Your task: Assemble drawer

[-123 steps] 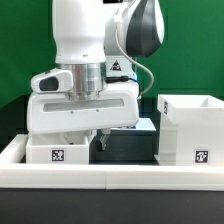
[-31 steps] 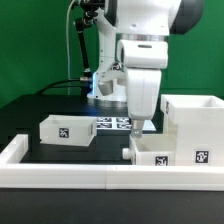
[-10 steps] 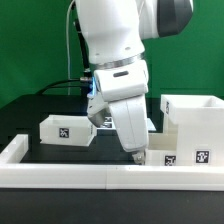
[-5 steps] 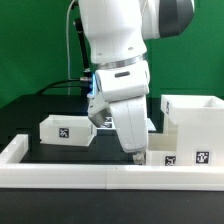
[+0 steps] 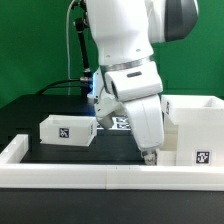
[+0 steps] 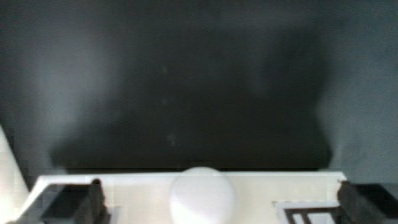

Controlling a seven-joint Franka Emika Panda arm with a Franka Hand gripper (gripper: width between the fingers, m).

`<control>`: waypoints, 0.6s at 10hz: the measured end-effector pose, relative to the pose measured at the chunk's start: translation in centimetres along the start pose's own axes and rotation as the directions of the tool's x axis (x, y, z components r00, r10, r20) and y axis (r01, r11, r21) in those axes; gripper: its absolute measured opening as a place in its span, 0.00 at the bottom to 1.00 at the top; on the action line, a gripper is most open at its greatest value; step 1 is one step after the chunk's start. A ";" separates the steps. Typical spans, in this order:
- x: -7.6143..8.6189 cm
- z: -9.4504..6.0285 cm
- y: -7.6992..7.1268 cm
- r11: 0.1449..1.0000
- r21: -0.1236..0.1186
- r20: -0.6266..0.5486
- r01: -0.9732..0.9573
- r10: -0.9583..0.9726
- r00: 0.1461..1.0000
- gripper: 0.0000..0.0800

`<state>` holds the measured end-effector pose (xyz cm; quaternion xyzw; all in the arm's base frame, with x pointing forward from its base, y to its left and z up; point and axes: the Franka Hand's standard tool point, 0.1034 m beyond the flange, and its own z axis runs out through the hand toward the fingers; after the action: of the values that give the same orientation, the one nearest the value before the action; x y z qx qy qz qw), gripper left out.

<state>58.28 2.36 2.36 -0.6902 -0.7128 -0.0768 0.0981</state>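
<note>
The tall white housing (image 5: 192, 122) stands at the exterior view's right, with a tag low on its front. One small tray (image 5: 67, 130) lies at the left with its tag facing the camera. My gripper (image 5: 150, 156) is low, right beside the housing's front. The second tray shows partly between the gripper and the housing in the exterior view. In the wrist view my dark fingers (image 6: 66, 201) stand far apart, and my gripper (image 6: 210, 206) is open over a white part (image 6: 143, 195) with a rounded knob (image 6: 201, 192). I cannot tell whether the fingers touch it.
The low white border wall (image 5: 60, 175) runs along the front of the black table. The marker board (image 5: 122, 122) shows partly behind the arm. A cable and stand (image 5: 76, 40) rise at the back. A tag (image 6: 331, 212) shows in the wrist view.
My gripper has moved toward the exterior view's right, up against the second tray. The tray that showed beside the housing is now pushed further into it and still partly shows.
</note>
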 end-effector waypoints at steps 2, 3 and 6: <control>1.3 0.2 0.1 1.000 -0.002 -0.009 -0.027 0.026 1.000 0.81; 1.2 0.3 0.1 0.999 0.002 -0.009 -0.047 0.047 0.999 0.81; 0.8 0.4 -0.1 0.998 0.007 -0.009 -0.059 0.059 0.998 0.81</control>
<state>58.14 3.27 2.16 -0.7101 -0.6920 -0.0747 0.1060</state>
